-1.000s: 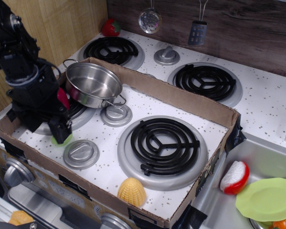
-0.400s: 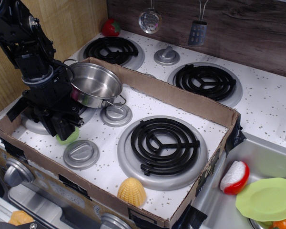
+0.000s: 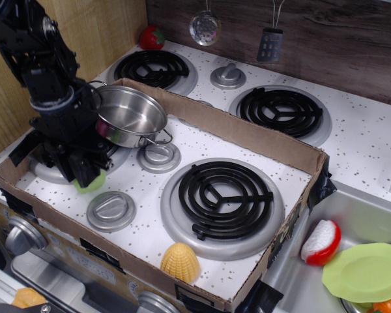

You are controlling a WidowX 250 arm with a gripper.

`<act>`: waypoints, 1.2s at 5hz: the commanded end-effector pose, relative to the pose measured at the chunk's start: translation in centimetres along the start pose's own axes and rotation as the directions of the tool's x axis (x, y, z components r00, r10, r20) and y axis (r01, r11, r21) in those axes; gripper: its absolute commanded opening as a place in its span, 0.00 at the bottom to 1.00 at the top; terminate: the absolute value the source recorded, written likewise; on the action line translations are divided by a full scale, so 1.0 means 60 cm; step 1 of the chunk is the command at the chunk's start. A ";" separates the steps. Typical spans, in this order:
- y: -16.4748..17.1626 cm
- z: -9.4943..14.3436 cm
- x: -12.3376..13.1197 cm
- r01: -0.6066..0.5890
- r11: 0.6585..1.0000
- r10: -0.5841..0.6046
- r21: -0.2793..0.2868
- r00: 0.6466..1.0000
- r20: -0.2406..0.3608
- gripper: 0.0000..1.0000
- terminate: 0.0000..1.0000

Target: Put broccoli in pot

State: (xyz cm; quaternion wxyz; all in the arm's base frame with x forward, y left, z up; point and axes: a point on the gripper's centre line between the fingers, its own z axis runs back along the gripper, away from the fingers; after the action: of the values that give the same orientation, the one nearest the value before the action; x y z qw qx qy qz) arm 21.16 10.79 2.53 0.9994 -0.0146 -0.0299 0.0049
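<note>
The broccoli (image 3: 94,183) is a pale lime-green lump at the front left of the stove; only its lower right part shows under the black fingers. My gripper (image 3: 86,175) points down over it and looks shut on it, holding it just at or slightly above the white stove top. The shiny steel pot (image 3: 129,112) sits tilted on the left burner, right behind and to the right of the gripper, touching or nearly touching the arm. The pot is empty.
A low cardboard wall (image 3: 247,134) frames the front of the stove. A silver knob (image 3: 111,210) lies just in front of the gripper, another knob (image 3: 159,156) to its right. Yellow corn (image 3: 180,262) sits at the front edge. A black coil burner (image 3: 223,193) is in the middle. A light-green plate (image 3: 368,270) lies in the sink.
The arm has moved slightly right. The broccoli has shifted slightly right and up together with the fingers.
</note>
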 end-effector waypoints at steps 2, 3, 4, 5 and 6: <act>-0.019 0.153 0.074 0.036 0.999 -0.038 0.023 0.995 0.097 0.00 0.00; -0.007 0.146 0.111 0.019 0.999 -0.024 0.028 0.982 0.187 0.00 0.00; 0.012 0.123 0.137 0.034 0.999 -0.032 -0.004 0.966 0.256 0.00 0.00; 0.025 0.105 0.154 0.006 1.000 -0.001 -0.018 0.958 0.286 0.00 0.00; 0.036 0.102 0.167 0.011 0.999 -0.002 -0.036 0.969 0.248 0.00 0.00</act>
State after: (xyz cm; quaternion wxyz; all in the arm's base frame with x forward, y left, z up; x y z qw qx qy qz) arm 30.46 12.75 7.37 0.9903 -0.0464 -0.1311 0.0057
